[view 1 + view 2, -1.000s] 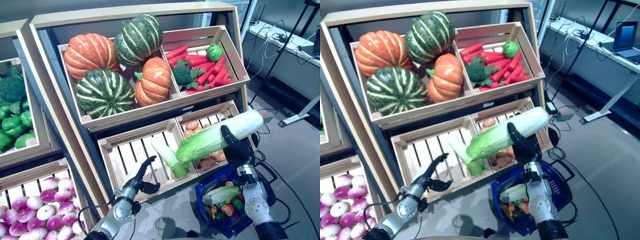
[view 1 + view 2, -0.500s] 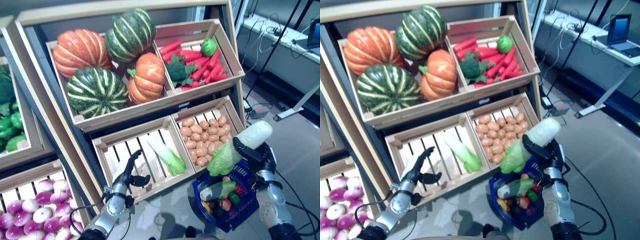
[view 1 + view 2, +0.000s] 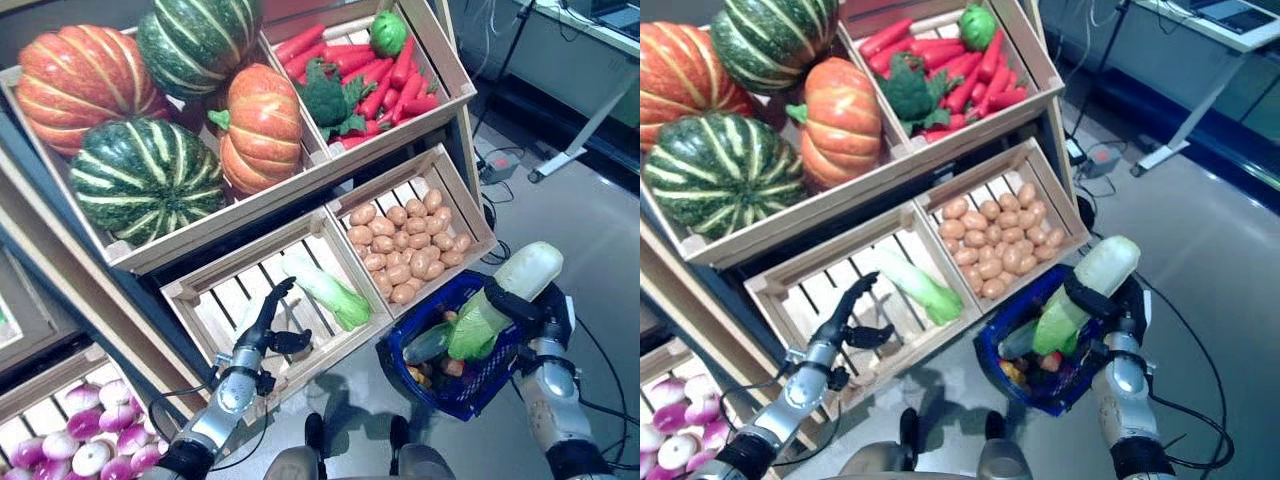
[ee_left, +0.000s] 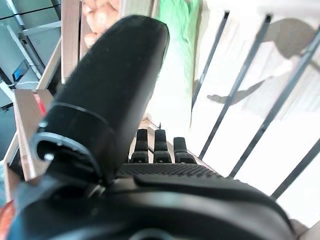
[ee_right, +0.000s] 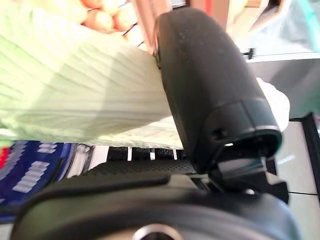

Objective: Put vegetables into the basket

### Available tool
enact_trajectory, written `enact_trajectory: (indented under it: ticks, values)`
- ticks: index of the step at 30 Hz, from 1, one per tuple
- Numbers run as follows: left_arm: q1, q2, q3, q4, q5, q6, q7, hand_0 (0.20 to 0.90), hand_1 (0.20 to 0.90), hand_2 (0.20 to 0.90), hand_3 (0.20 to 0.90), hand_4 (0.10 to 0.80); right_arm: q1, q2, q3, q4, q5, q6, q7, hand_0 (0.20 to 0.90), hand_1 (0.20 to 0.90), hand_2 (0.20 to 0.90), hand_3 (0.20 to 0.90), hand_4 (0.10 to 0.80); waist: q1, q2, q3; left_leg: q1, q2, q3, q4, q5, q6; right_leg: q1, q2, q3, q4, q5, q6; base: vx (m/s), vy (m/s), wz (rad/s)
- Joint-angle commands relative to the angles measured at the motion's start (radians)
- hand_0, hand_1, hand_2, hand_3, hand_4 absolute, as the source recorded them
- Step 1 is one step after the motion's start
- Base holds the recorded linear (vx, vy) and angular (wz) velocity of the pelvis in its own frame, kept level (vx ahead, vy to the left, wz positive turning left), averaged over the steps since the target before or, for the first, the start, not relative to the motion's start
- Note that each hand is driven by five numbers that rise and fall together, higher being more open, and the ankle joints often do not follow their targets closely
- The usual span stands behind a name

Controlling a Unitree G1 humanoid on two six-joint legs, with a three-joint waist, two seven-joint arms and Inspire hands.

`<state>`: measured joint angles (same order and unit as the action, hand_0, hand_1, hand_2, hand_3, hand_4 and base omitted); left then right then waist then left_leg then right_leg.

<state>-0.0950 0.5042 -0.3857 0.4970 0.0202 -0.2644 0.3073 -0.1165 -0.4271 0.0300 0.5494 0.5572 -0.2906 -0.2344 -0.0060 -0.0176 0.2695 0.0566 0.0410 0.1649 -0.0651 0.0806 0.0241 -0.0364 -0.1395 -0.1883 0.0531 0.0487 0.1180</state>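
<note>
My right hand [image 3: 532,318] is shut on a long pale-green cabbage [image 3: 497,295], thumb across it, and holds it tilted over the blue basket [image 3: 408,343] on the floor at the lower right. The cabbage's green leafy end dips inside the basket's rim. The right wrist view shows the thumb [image 5: 205,85] pressed on the pale ribbed cabbage [image 5: 75,90]. The basket holds another pale-green cabbage [image 3: 428,345] and small red and orange vegetables. My left hand [image 3: 262,335] is open over the slatted wooden crate [image 3: 225,300], beside a second long cabbage [image 3: 327,289] lying in it.
A wooden stand fills the left and middle: an upper shelf [image 3: 230,225] of crates and a lower row, with a potato crate [image 3: 470,215] right behind the basket. Grey floor [image 3: 590,200] lies to the right. A desk leg [image 3: 565,150] stands at the far right.
The camera has tilted down and nearer. My right hand has lowered the cabbage from above the basket until its leafy end is inside the rim. My left hand has stayed over the slatted crate.
</note>
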Motion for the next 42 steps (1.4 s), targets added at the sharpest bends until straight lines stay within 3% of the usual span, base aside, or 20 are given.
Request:
enact_trajectory:
  ticks: [1, 3, 5, 14, 19, 21, 28, 35, 36, 38, 39, 40, 41, 42]
  values:
    - [-0.107, 0.019, 0.042, -0.042, -0.061, -0.057, 0.019, 0.9, 0.9, 0.9, 0.9, 0.8, -0.192, -0.072, -0.024, 0.001, 0.001, -0.085, -0.048, 0.3, 0.3, 0.3, 0.3, 0.4, 0.034, 0.018, -0.044, -0.058, 0.03, -0.06, 0.118, -0.107, -0.075, -0.014, -0.041, -0.006, 0.122, -0.049, 0.033, 0.038, -0.127, -0.3]
    - [-0.142, 0.004, 0.025, -0.049, -0.092, -0.028, 0.027, 0.9, 0.9, 0.9, 0.9, 0.8, -0.277, -0.072, 0.011, 0.075, 0.041, -0.061, -0.075, 0.3, 0.3, 0.3, 0.3, 0.4, 0.042, 0.016, -0.037, -0.092, 0.037, -0.062, 0.163, -0.115, -0.077, -0.003, -0.03, 0.013, 0.095, -0.058, 0.022, -0.014, -0.124, -0.01]
    - [-0.171, -0.007, 0.012, -0.058, -0.091, -0.017, 0.032, 0.9, 0.9, 0.9, 0.9, 0.8, -0.348, -0.073, 0.017, 0.16, 0.074, -0.048, -0.078, 0.3, 0.3, 0.3, 0.3, 0.4, 0.065, 0.012, -0.016, -0.151, 0.056, -0.057, 0.227, -0.116, -0.091, 0.01, -0.042, -0.018, 0.086, -0.064, 0.013, -0.028, -0.141, 0.09]
    - [-0.191, 0.017, -0.014, -0.093, -0.126, -0.055, 0.035, 0.9, 0.9, 0.9, 0.9, 0.8, -0.424, -0.133, -0.003, 0.348, 0.109, -0.003, -0.055, 0.3, 0.3, 0.3, 0.3, 0.4, 0.096, 0.03, 0.033, -0.256, 0.072, -0.095, 0.337, -0.126, -0.116, 0.006, -0.072, -0.063, 0.127, -0.1, -0.005, -0.016, -0.045, 0.16]
    - [-0.247, 0.059, -0.034, -0.13, -0.154, -0.1, 0.075, 0.9, 0.9, 0.9, 0.9, 0.8, -0.518, -0.196, 0.01, 0.482, 0.117, 0.013, -0.048, 0.3, 0.3, 0.3, 0.3, 0.4, 0.11, 0.052, 0.112, -0.4, 0.084, -0.116, 0.541, -0.198, -0.105, -0.121, -0.111, -0.05, 0.333, -0.167, -0.026, -0.136, 0.003, 0.11]
    - [-0.278, 0.073, -0.035, -0.144, -0.175, -0.119, 0.106, 0.9, 0.9, 0.9, 0.9, 0.8, -0.564, -0.22, 0.013, 0.538, 0.13, 0.03, -0.078, 0.3, 0.3, 0.3, 0.3, 0.4, 0.109, 0.065, 0.152, -0.482, 0.082, -0.114, 0.652, -0.244, -0.09, -0.226, -0.132, -0.027, 0.478, -0.203, -0.039, -0.161, 0.032, 0.1]
    - [-0.317, 0.072, -0.026, -0.176, -0.185, -0.127, 0.144, 0.9, 0.9, 0.9, 0.9, 0.8, -0.6, -0.221, -0.051, 0.643, 0.21, 0.074, -0.122, 0.3, 0.3, 0.3, 0.3, 0.4, 0.104, 0.081, 0.2, -0.608, 0.078, -0.119, 0.836, -0.332, -0.06, -0.415, -0.182, 0.004, 0.732, -0.278, -0.052, -0.109, 0.018, 0.14]
    - [-0.347, 0.078, -0.046, -0.182, -0.172, -0.153, 0.189, 0.9, 0.9, 0.9, 0.9, 0.8, -0.629, -0.232, -0.073, 0.658, 0.299, 0.108, -0.119, 0.3, 0.3, 0.3, 0.3, 0.4, 0.085, 0.095, 0.221, -0.691, 0.08, -0.131, 0.985, -0.402, -0.053, -0.54, -0.204, 0.044, 0.894, -0.332, -0.063, -0.048, 0.023, 0.01]
    - [-0.359, 0.078, -0.051, -0.187, -0.17, -0.16, 0.202, 0.9, 0.9, 0.9, 0.9, 0.8, -0.636, -0.234, -0.081, 0.674, 0.331, 0.113, -0.117, 0.3, 0.3, 0.3, 0.3, 0.4, 0.08, 0.099, 0.221, -0.698, 0.081, -0.135, 1.027, -0.447, -0.057, -0.559, -0.205, 0.056, 0.935, -0.367, -0.056, 0.039, 0.013, -0.05]
    - [-0.368, 0.081, -0.05, -0.198, -0.167, -0.167, 0.205, 0.9, 0.9, 0.9, 0.9, 0.8, -0.638, -0.233, -0.093, 0.68, 0.371, 0.124, -0.105, 0.3, 0.3, 0.3, 0.3, 0.4, 0.077, 0.102, 0.22, -0.711, 0.08, -0.134, 1.055, -0.462, -0.056, -0.579, -0.21, 0.059, 0.962, -0.377, -0.058, 0.02, 0.004, 0.02]
    - [-0.373, 0.083, -0.049, -0.204, -0.162, -0.172, 0.21, 0.9, 0.9, 0.9, 0.9, 0.8, -0.638, -0.231, -0.098, 0.683, 0.392, 0.132, -0.104, 0.611, 0.611, 0.611, 0.611, 0.607, 0.074, 0.105, 0.22, -0.721, 0.079, -0.134, 1.073, -0.471, -0.055, -0.593, -0.213, 0.061, 0.978, -0.384, -0.058, -0.019, 0.008, 0.03]
    - [-0.373, 0.083, -0.049, -0.204, -0.162, -0.172, 0.21, 0.9, 0.9, 0.9, 0.9, 0.8, -0.638, -0.231, -0.098, 0.683, 0.392, 0.132, -0.104, 0.611, 0.611, 0.611, 0.611, 0.607, 0.074, 0.105, 0.22, -0.721, 0.079, -0.134, 1.073, -0.471, -0.055, -0.593, -0.213, 0.061, 0.978, -0.384, -0.058, 0.0, 0.0, 0.0]
    - [-0.385, 0.087, -0.043, -0.223, -0.151, -0.178, 0.215, 0.9, 0.9, 0.9, 0.9, 0.8, -0.641, -0.231, -0.109, 0.695, 0.421, 0.161, -0.096, 0.9, 0.9, 0.9, 0.9, 0.8, 0.07, 0.109, 0.218, -0.738, 0.077, -0.134, 1.098, -0.482, -0.053, -0.617, -0.213, 0.067, 1.006, -0.395, -0.061, -0.033, 0.015, -0.02]
    - [-0.396, 0.094, -0.041, -0.232, -0.145, -0.181, 0.218, 0.9, 0.9, 0.9, 0.9, 0.8, -0.641, -0.225, -0.114, 0.7, 0.445, 0.167, -0.101, 0.9, 0.9, 0.9, 0.9, 0.8, 0.067, 0.11, 0.216, -0.748, 0.076, -0.134, 1.112, -0.489, -0.052, -0.631, -0.214, 0.069, 1.02, -0.401, -0.062, -0.039, 0.015, -0.02]
